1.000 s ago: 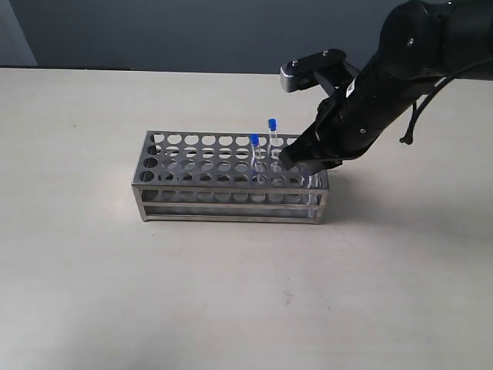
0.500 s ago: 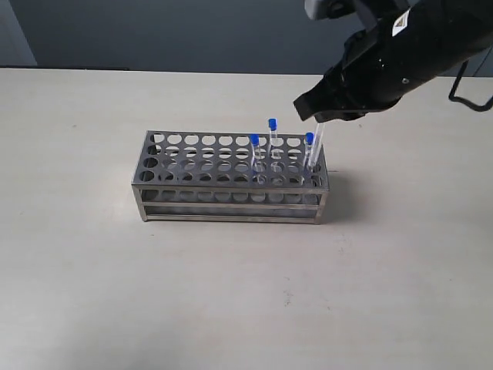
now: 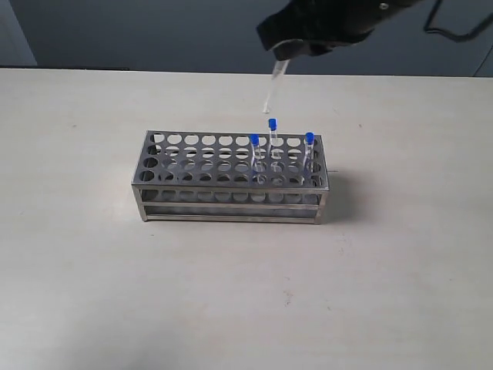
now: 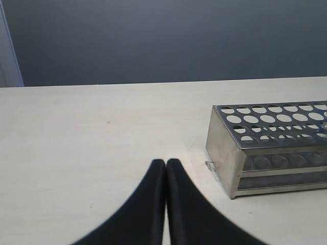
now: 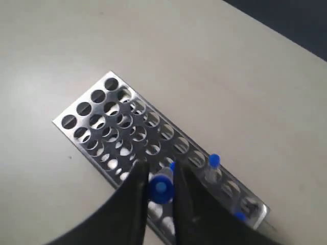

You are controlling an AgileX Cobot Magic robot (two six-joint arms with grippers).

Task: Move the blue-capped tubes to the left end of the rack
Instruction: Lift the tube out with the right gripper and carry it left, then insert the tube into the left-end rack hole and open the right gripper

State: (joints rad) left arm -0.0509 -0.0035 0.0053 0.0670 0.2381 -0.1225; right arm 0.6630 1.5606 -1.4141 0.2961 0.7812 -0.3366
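The steel rack stands mid-table. Three blue-capped tubes stand upright in its right part, one of them at the right end. The fourth blue-capped tube hangs tilted in the air above the rack's right half, with my right gripper shut on its top. The right wrist view looks down on that blue cap, pinched in the right gripper over the rack. My left gripper is shut and empty, low over the table, off the rack's left end.
The rack's left and middle holes hold nothing. Bare beige table surrounds the rack. A dark wall runs behind the table's far edge. The left arm is outside the exterior view.
My right gripper has pulled one blue-capped tube up out of the rack's right end and carried it up and to the left. The other three tubes have stayed in place.
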